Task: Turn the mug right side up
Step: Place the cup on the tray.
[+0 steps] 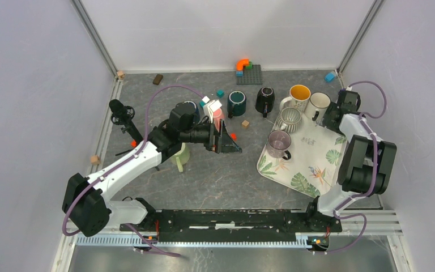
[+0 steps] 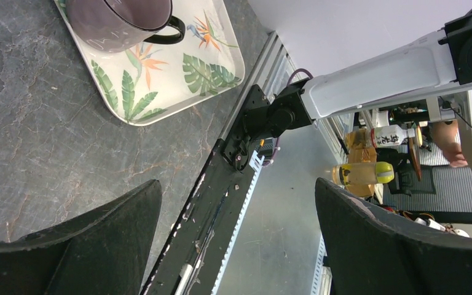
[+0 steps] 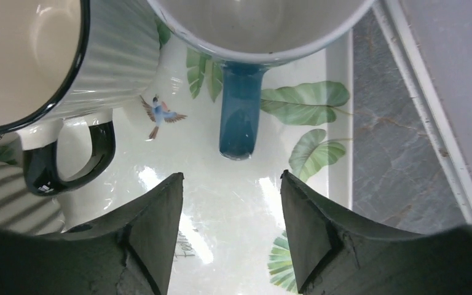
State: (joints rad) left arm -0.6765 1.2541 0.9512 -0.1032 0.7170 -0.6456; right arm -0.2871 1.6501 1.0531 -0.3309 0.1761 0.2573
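The white mug (image 3: pixel 258 18) stood mouth up at the far right corner of the leafy tray (image 3: pixel 209 153), so the job looked done. The right jaws were apart by its blue handle (image 3: pixel 239 117), holding nothing, likely to leave it standing. The left jaws hung wide apart over the bench (image 2: pixel 49 123).

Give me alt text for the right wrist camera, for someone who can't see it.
The right hand, fingers apart and holding nothing, hangs over a leaf-print tray, facing the blue handle of an upright white mug. A ribbed mug and a black handle show at left, grey table at right.
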